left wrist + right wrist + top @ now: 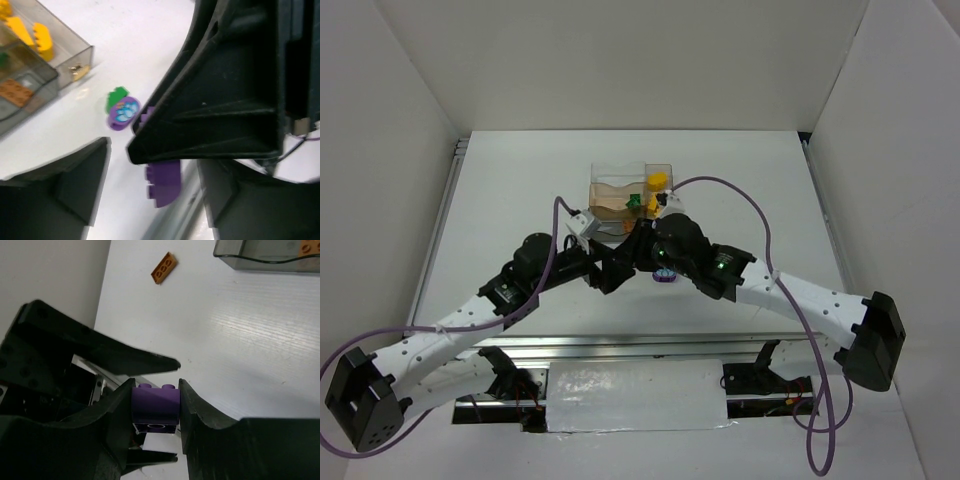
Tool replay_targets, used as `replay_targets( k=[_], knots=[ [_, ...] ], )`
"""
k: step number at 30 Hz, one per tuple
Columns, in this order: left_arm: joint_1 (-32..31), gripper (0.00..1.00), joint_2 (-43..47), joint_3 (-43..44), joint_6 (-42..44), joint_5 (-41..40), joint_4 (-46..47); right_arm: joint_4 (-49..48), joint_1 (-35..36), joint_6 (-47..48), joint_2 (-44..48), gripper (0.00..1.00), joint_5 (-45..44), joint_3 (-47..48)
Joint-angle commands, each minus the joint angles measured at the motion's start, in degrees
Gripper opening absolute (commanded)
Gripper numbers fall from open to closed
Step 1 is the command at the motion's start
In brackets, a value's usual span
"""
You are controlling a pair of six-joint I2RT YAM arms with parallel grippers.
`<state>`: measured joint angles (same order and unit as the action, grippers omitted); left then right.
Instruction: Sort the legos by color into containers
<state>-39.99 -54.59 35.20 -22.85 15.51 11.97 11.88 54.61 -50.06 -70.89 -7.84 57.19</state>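
Observation:
A purple brick is clamped between the two fingers of my right gripper, studs pointing away from the camera. My left gripper stands open around that same purple brick, its fingers apart from it on both sides. The two grippers meet just in front of the containers. A rounded purple piece with a green top lies on the table beside them. The bins hold yellow bricks and an orange-brown brick.
A loose orange-brown brick lies on the white table near a grey bin. The rounded purple piece sits under the right arm. White walls close in the table on three sides.

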Motion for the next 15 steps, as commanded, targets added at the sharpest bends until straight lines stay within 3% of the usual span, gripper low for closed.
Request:
replay_targets(
  k=[1,6,10,13,14,15],
  knots=[
    [-0.09,0.99,1.33,1.45,-1.05,-7.04,0.78,-5.99,-0.03,1.8,0.41,0.0,2.92,-1.03],
    [0.0,0.99,0.45,6.62,-8.67,-19.52,-10.71,-8.71,-6.86,3.92,-1.35,0.0,0.63,-0.68],
    [0.0,0.99,1.59,11.46,-17.39,-32.01,-31.06,-10.21,-13.2,7.51,-6.69,0.0,-3.49,3.09],
    [0.0,1.0,3.87,15.15,-21.09,-38.87,-40.42,-9.16,-15.75,11.37,-15.02,0.0,-7.0,10.64],
    [0.0,0.99,4.92,16.38,-21.7,-39.84,-46.01,-8.11,-16.02,12.7,-17.5,0.0,-7.97,15.71],
    [0.0,1.0,6.67,19.26,-21.19,-42.2,-52.42,-6.27,-16.63,16.63,-26.05,0.0,-12.34,24.55]
  ],
)
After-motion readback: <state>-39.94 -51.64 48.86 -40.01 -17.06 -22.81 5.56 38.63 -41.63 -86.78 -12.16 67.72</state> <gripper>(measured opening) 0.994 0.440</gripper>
